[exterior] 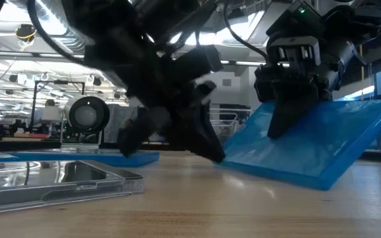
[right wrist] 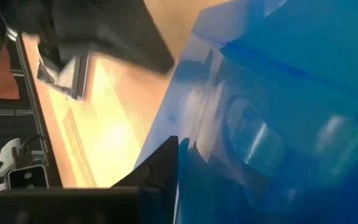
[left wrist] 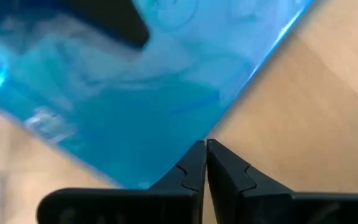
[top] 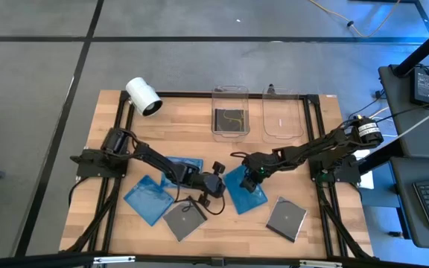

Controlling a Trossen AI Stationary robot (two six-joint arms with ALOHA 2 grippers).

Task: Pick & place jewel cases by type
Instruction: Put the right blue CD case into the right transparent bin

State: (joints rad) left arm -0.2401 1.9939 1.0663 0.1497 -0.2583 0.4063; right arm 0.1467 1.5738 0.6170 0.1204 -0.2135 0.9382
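1. A translucent blue jewel case (top: 244, 191) is found near the middle of the table (top: 311, 231), tilted, with one edge resting on the wood and the opposite edge raised, as seen in the low view (exterior: 316, 149).
2. The raised part of this case is clamped between the fingers of the right gripper (top: 252, 177), which is set on it from above (exterior: 290, 99); in the right wrist view the blue plastic (right wrist: 278, 112) is seen pressed against one dark finger (right wrist: 163, 165).
3. The left gripper (top: 216, 184) is placed just beside the low corner of the same case, its fingers pressed together with nothing between them (left wrist: 205, 163); the tips are seen right at the case's corner (left wrist: 135, 93), though contact cannot be made out.
4. Two more blue cases lie flat left of centre: one (top: 149, 199) toward the front left and one (top: 183, 165) partly covered by the left arm.
5. A dark grey case (top: 184, 219) lies flat by the front edge, just beside the left gripper, and another (top: 286, 219) lies at the front right.
6. A third dark case (top: 229, 120) is seen inside the left clear bin (top: 229, 92) at the far side; a second clear bin (top: 283, 113) stands beside it.
7. A white cylindrical camera (top: 144, 96) is placed at the far left corner.
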